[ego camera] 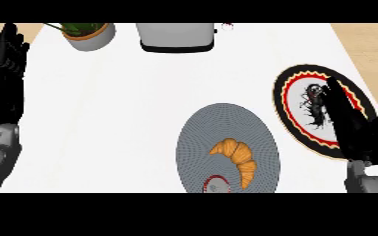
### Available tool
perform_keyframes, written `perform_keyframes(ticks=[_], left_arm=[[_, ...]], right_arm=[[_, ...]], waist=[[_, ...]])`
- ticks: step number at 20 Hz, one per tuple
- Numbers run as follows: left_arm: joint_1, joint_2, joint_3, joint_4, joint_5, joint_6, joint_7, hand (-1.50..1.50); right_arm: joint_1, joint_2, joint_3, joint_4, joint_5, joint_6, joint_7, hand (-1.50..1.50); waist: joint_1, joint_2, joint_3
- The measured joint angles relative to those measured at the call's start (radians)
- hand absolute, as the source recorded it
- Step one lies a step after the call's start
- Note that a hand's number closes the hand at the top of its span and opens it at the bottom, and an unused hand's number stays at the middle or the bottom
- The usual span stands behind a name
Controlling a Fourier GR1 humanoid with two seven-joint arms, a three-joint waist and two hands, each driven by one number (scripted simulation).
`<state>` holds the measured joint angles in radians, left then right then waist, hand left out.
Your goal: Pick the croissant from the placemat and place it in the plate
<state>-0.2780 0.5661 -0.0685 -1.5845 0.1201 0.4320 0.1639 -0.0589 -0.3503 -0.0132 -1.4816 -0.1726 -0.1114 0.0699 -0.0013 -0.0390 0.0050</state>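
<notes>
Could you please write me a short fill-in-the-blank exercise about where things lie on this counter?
1. The croissant lies on the grey ____.
2. The right hand, fingers straight, is over the patterned ____.
3. The left hand rests open at the view's ____ edge.
4. Beside the potted plant stands a white ____.

Missing words: placemat; plate; left; toaster.

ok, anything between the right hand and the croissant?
Head view: nothing stands between right hand and croissant, only the plate's near rim, a strip of white counter and grey placemat.
</notes>
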Motion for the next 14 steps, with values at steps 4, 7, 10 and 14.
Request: perform_keyframes(ticks=[4,7,10,14], left_arm=[[0.007,-0.038,-0.04,0.002,0.03,-0.04,0.006,0.0],[0.021,-0.077,-0.091,0.015,0.056,-0.08,0.02,0.0],[0.039,-0.114,-0.128,0.041,0.085,-0.117,0.032,0.0],[0.06,-0.148,-0.151,0.079,0.112,-0.15,0.024,0.0]], right_arm=[[-0.098,0.026,0.117,-0.012,-0.057,0.189,-0.028,1.5],[-0.2,0.019,0.222,-0.063,-0.048,0.339,-0.08,1.5],[-0.256,0.003,0.264,-0.05,-0.006,0.429,-0.225,-1.5],[-0.27,-0.004,0.3,0.077,-0.041,0.625,-0.425,-1.5]], waist=[[0.044,0.033,-0.001],[0.094,0.045,-0.006],[0.091,0.054,-0.005],[0.078,0.067,-0.002]])
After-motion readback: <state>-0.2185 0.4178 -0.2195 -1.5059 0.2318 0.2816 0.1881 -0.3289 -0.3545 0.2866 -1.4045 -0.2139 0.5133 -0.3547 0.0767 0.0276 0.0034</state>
